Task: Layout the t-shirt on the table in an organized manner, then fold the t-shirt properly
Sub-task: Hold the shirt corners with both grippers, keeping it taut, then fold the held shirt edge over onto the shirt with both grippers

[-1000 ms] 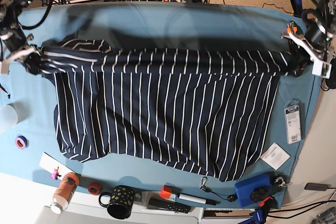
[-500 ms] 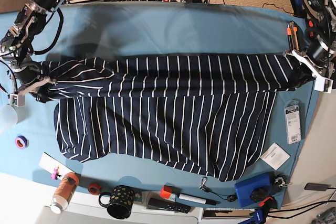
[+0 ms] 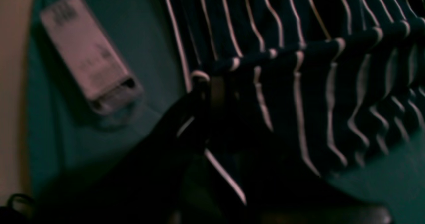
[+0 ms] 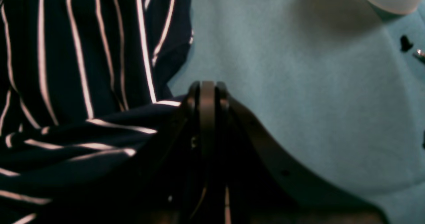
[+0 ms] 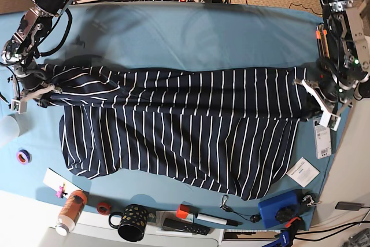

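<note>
The navy white-striped t-shirt (image 5: pixel 179 134) lies spread wide across the teal table (image 5: pixel 185 33), its far edge doubled over into a band that runs from one gripper to the other. My left gripper (image 5: pixel 317 98) is shut on the band's end at the base view's right; the left wrist view shows its fingertips (image 3: pixel 206 84) pinching the folded hem of the t-shirt (image 3: pixel 298 84). My right gripper (image 5: pixel 34 92) is shut on the opposite end. In the right wrist view its closed tips (image 4: pixel 207 88) clamp the t-shirt (image 4: pixel 83 68) well above the table (image 4: pixel 282 68).
Along the front edge sit a purple tape roll (image 5: pixel 23 156), a bottle (image 5: pixel 71 211), a dotted mug (image 5: pixel 132 222), a marker (image 5: pixel 202 217) and a blue box (image 5: pixel 278 209). A packaged item (image 5: pixel 322 137) and white card (image 5: pixel 303 172) lie right. A white cup (image 5: pixel 7 128) stands left.
Both grippers have carried the shirt's far edge toward the front of the table, so the folded band now lies lower over the body. The left gripper also shifted inward.
</note>
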`<control>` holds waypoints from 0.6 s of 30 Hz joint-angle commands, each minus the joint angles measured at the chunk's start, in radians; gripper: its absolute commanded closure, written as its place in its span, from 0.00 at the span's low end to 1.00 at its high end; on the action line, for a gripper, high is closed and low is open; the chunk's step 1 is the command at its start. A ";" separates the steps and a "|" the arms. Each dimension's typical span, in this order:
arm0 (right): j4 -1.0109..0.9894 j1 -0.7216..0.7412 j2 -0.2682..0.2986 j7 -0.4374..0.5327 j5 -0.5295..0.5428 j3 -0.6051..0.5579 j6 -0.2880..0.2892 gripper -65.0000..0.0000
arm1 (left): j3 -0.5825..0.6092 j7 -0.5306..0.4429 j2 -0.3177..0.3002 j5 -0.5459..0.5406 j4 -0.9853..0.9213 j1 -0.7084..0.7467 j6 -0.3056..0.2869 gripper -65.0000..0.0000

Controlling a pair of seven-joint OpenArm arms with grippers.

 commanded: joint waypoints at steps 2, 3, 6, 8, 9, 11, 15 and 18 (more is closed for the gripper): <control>-0.027 0.034 0.026 0.058 -0.016 0.006 -0.008 1.00 | -0.008 -0.023 -0.019 0.003 -0.019 -0.045 -0.002 1.00; -0.051 0.046 0.027 0.069 -0.023 0.006 -0.008 1.00 | -0.007 -0.024 -0.019 -0.001 -0.043 -0.060 -0.006 1.00; -0.115 0.088 0.026 0.085 -0.022 0.006 -0.007 1.00 | -0.008 -0.025 -0.019 -0.008 -0.119 -0.103 -0.008 1.00; -0.135 0.118 0.026 0.084 -0.022 0.005 -0.007 1.00 | -0.007 -0.039 -0.019 -0.023 -0.169 -0.130 -0.009 1.00; -0.138 0.131 0.026 0.082 -0.022 0.005 -0.007 1.00 | -0.007 -0.039 -0.019 -0.032 -0.191 -0.143 -0.014 1.00; -0.137 0.149 0.026 0.079 -0.022 0.005 -0.006 1.00 | -0.007 -0.038 -0.019 -0.034 -0.220 -0.155 -0.054 1.00; -0.137 0.168 0.026 0.084 -0.022 0.005 -0.007 1.00 | -0.007 -0.060 -0.019 -0.034 -0.228 -0.155 -0.072 1.00; -0.137 0.169 0.026 0.102 -0.023 0.005 -0.006 1.00 | -0.007 -0.096 -0.019 -0.034 -0.228 -0.158 -0.072 1.00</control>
